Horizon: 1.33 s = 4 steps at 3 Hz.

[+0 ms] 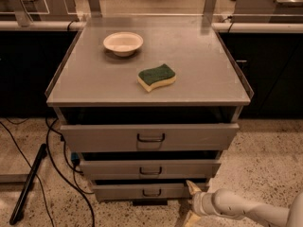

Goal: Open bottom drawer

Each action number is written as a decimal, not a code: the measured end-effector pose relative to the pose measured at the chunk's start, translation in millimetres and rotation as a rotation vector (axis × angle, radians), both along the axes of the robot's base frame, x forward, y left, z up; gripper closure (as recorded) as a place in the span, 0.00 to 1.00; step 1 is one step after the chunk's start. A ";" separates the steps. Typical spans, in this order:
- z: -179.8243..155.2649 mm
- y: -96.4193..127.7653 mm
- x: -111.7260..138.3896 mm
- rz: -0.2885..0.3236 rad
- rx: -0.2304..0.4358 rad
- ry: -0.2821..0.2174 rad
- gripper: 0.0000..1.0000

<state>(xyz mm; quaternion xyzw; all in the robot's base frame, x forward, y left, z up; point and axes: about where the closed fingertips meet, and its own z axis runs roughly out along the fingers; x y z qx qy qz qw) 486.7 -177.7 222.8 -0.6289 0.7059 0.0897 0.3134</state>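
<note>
Gripper [191, 203] low by the floor, fingers [193, 187] spread apart, nothing between them. Just left of the upper finger sits the bottom drawer [118, 192]; its dark loop handle [151, 192] is further left, untouched. Up and left of the fingers are the middle drawer [113, 168] and top drawer [104, 137], then the worktop [90, 86] carrying a sponge [156, 77] and a bowl [123, 43].

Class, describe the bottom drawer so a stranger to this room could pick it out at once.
Find the grey metal cabinet with a white bowl on top. Of its three stacked drawer fronts, the grey bottom drawer is lowest, by the floor, beside the robot's white gripper. It looks narrower and shallower than the two above.
</note>
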 end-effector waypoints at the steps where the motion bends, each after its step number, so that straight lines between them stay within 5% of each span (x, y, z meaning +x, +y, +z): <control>1: -0.1 0.0 0.1 0.000 0.000 0.000 0.00; 4: -33.8 1.4 32.7 -0.016 0.013 0.077 0.00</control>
